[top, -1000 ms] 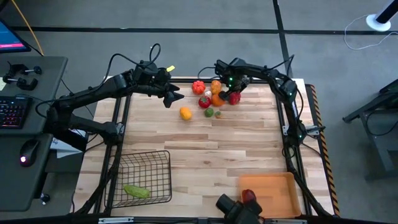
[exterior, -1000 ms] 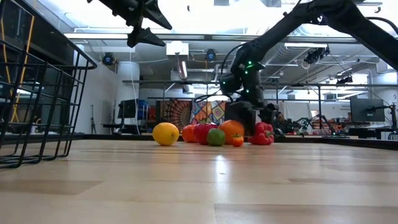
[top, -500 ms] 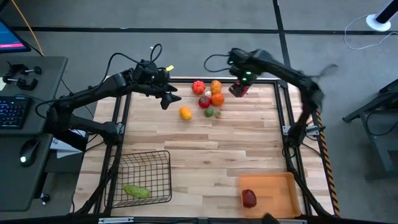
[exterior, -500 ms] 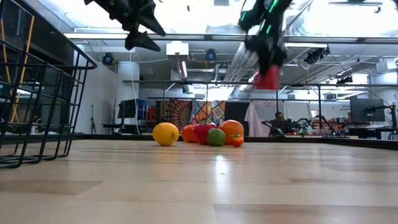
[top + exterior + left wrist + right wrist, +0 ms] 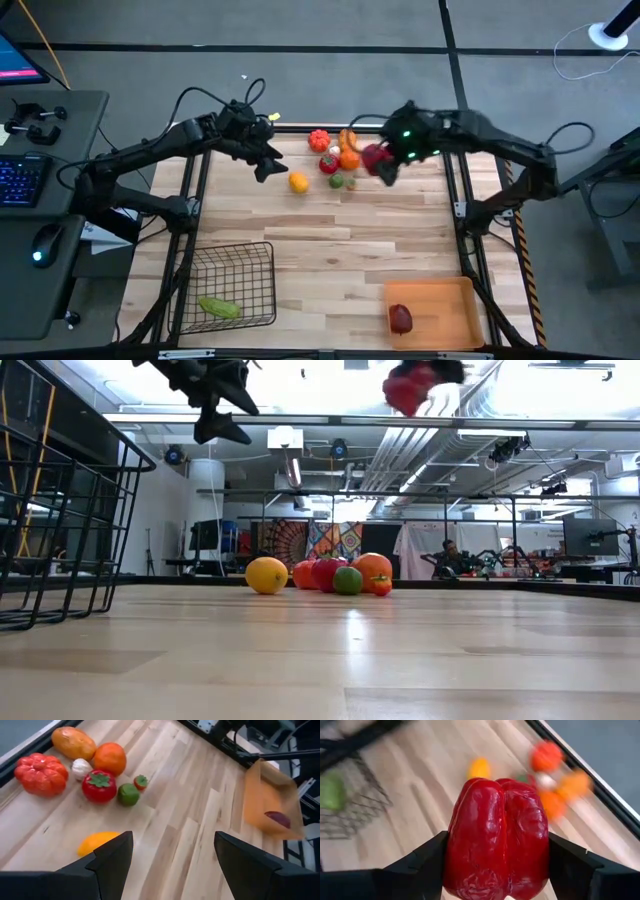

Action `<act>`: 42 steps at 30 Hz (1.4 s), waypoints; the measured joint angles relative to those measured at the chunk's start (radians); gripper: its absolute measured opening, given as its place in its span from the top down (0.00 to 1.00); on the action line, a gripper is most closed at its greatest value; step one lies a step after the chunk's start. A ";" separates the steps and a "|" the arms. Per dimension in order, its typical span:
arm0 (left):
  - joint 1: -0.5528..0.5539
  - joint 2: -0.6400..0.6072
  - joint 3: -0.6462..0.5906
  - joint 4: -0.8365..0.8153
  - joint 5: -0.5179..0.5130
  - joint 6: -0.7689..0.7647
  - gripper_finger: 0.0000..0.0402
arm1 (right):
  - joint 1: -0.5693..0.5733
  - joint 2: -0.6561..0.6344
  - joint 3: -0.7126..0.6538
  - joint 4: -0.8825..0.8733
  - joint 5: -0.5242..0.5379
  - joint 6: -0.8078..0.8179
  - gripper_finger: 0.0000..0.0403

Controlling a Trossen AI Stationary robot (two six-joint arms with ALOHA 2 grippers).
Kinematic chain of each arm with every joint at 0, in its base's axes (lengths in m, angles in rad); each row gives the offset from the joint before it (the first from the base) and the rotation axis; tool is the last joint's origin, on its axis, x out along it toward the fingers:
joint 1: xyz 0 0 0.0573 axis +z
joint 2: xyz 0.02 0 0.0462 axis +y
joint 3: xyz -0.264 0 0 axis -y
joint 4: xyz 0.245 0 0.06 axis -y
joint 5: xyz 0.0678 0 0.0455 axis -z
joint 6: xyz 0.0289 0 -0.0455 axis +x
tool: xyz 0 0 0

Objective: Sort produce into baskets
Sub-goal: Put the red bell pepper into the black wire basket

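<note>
My right gripper (image 5: pixel 380 165) is shut on a red bell pepper (image 5: pixel 497 837), high above the table near its far edge; the pepper (image 5: pixel 410 388) shows at the top of the low view. The other produce lies in a cluster at the far edge: a red pumpkin (image 5: pixel 318 140), an orange (image 5: pixel 349 158), a tomato (image 5: pixel 99 786), a lime (image 5: pixel 128 794) and a white piece (image 5: pixel 80 768). A yellow-orange fruit (image 5: pixel 298 182) rests apart from them. My left gripper (image 5: pixel 268 165) hangs open just left of it, above the table. My right gripper pinches the pepper between its two fingers, one on each of its opposite sides (image 5: pixel 456 855). The fingers (image 5: pixel 570 862) slant down from the table's far right. The pepper is lifted clear of the table.
A black wire basket (image 5: pixel 228 285) at the near left holds a green piece (image 5: pixel 218 307). An orange tray (image 5: pixel 445 300) at the near right holds a dark red piece (image 5: pixel 400 319). Bare wood lies between them and the cluster.
My right gripper has lifted the red pepper off the table beside the cluster and carried it steeply up. The arm has swung and the pepper has come a little toward the near edge. The other produce has stayed put.
</note>
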 joint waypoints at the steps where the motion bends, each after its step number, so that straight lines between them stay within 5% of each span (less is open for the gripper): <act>1: -0.004 0.000 0.000 0.000 0.000 -0.001 0.33 | 0.020 0.019 -0.015 0.067 -0.018 -0.019 0.35; 10: -0.015 0.000 0.000 0.043 -0.007 -0.072 0.33 | 0.148 0.266 -0.100 0.659 -0.355 -0.202 0.35; 16: -0.015 0.000 0.000 0.025 -0.044 -0.047 0.33 | 0.201 0.422 -0.098 0.977 -0.482 -0.176 0.35; 25: 0.004 -0.009 0.000 -0.084 -0.068 0.136 0.33 | 0.278 0.603 -0.097 1.347 -0.364 0.113 0.35; 34: 0.014 -0.138 0.000 -0.065 -0.063 0.192 0.33 | 0.350 0.637 -0.096 1.364 -0.205 0.221 0.34; 42: 0.026 -0.270 0.000 -0.058 -0.063 0.095 0.33 | 0.358 0.635 -0.096 1.414 -0.153 0.222 0.34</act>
